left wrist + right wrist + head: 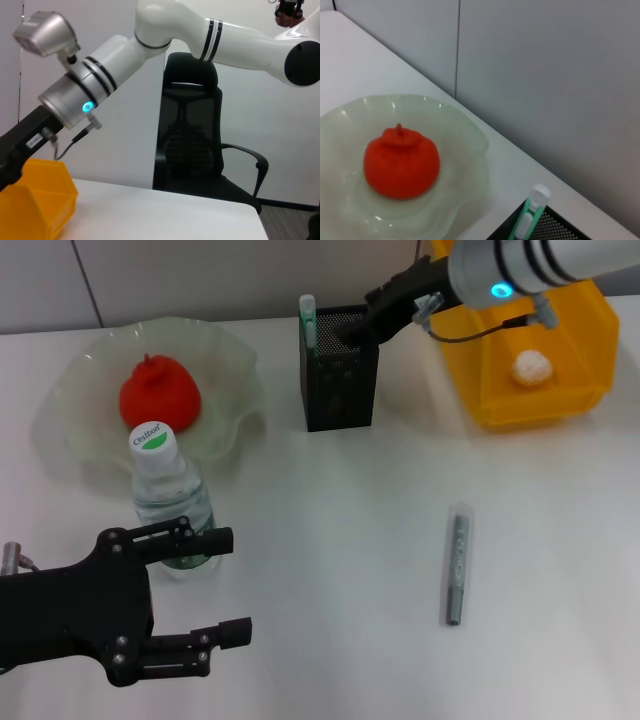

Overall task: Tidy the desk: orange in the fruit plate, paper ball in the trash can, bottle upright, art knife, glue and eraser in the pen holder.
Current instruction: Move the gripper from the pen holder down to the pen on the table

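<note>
White desk (330,540) against a pale wall. My right gripper (352,332) hovers at the rim of the pen holder (340,370), at 12 o'clock on the desk; I cannot tell whether its fingers are clenched or released, since they merge with the black mesh. If it carries anything, a drop off-centre could catch the rim, or a nudge could tip the holder, where the green-and-white glue (308,320) leans in a corner.

My left gripper (195,590) sits spread and empty at 7 o'clock, just beside the upright bottle (168,502); a careless swing would topple it.

The orange (160,392) lies in the plate (235,360) at 10 o'clock, the paper ball (532,368) in the bin (520,405) at 2. The knife (458,565) lies loose at 5 o'clock. The eraser I cannot find; it may be inside the holder.
</note>
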Available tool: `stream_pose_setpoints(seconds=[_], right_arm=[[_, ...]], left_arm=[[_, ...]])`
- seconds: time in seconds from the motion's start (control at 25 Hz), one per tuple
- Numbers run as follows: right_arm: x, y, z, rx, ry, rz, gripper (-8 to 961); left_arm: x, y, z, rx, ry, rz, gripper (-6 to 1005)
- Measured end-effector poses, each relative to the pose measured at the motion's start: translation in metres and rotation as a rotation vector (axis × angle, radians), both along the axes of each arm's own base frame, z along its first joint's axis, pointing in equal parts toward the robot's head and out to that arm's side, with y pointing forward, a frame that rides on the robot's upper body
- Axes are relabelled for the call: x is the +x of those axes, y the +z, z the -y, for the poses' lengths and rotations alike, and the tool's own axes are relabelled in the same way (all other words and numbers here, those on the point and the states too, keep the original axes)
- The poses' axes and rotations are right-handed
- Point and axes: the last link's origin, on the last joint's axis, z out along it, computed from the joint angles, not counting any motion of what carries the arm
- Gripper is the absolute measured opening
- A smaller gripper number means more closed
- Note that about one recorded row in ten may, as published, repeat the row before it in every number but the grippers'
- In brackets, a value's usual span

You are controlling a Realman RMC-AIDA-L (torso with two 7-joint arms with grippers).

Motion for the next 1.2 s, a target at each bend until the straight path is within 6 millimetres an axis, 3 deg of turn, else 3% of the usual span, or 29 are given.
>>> stream_pose_setpoints(seconds=[0.16,0.44,0.92,1.2], right_arm=[[-0.010,0.024,0.018,-0.013,-0.037,0.001,607],[-0.010,0.047,0.039,-0.019,-0.187,0.131,607],[0.005,0.041,0.071,-0.168,-0.444,0.237,606],[0.029,0.026,0.079,-0.241,-0.595,0.245,605]], left_arm=[[-0.001,0.001,0.000,0.002,0.002,0.000,800],[0.000,0.001,0.000,0.004,-0.005,-0.001,800],[0.003,-0.001,-0.003,0.025,-0.055,-0.014,800],[0.002,-0.001,-0.006,0.035,-0.056,-0.028,800]])
